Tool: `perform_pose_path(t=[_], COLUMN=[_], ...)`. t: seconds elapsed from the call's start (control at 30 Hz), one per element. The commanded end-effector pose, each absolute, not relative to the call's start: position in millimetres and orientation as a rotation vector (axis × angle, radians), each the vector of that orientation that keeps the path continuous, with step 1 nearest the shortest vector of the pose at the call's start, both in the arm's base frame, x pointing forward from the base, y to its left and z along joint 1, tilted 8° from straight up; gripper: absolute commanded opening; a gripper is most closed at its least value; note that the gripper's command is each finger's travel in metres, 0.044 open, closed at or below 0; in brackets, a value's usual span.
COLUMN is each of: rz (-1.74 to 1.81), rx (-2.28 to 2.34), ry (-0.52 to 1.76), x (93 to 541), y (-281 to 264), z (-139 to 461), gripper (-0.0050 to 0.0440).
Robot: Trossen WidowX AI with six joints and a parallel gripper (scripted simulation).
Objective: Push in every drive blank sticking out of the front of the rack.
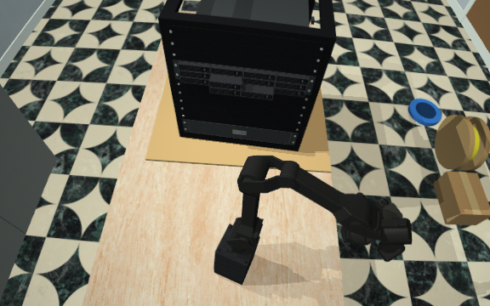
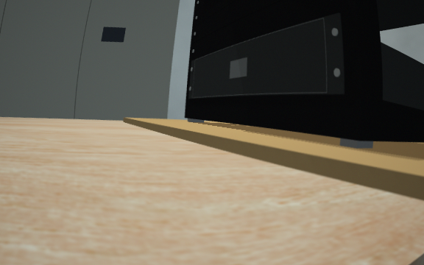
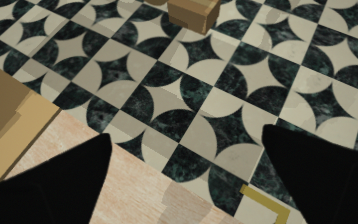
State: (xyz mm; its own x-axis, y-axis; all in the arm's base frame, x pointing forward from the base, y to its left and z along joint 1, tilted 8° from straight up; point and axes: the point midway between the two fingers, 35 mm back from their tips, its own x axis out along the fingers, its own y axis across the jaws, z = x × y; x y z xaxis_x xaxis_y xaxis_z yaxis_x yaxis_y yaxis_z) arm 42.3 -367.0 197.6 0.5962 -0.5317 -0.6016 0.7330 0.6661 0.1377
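Observation:
The black rack stands on a tan mat at the far end of the wooden table. A band of drive bays crosses its front. Two lighter blanks, one left of centre and one right of centre, seem to stick out. The rack's lower panel shows close up in the exterior view. My gripper hangs beyond the table's right edge, far from the rack and pointing away from it. In the wrist view the gripper is open, with floor and part of the table between its fingers.
On the floor to the right lie a cardboard box, a round wooden drum with a yellow band and a blue disc. A grey cabinet stands left of the table. The arm base sits at the table's near end.

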Motion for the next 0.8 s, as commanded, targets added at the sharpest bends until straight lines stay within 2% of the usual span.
perform_pose_path(t=[0.0, 0.53, 0.57, 0.77], rz=[-0.763, -0.763, -0.763, -0.763], rx=[0.375, 0.375, 0.375, 0.375], ry=[0.55, 0.55, 0.55, 0.55], x=[42.1, 42.1, 42.1, 42.1], y=[-367.4, -367.4, -367.4, -367.4], z=[204.8, 204.8, 204.8, 204.8], gripper=[0.04, 0.04, 0.044, 0.044])
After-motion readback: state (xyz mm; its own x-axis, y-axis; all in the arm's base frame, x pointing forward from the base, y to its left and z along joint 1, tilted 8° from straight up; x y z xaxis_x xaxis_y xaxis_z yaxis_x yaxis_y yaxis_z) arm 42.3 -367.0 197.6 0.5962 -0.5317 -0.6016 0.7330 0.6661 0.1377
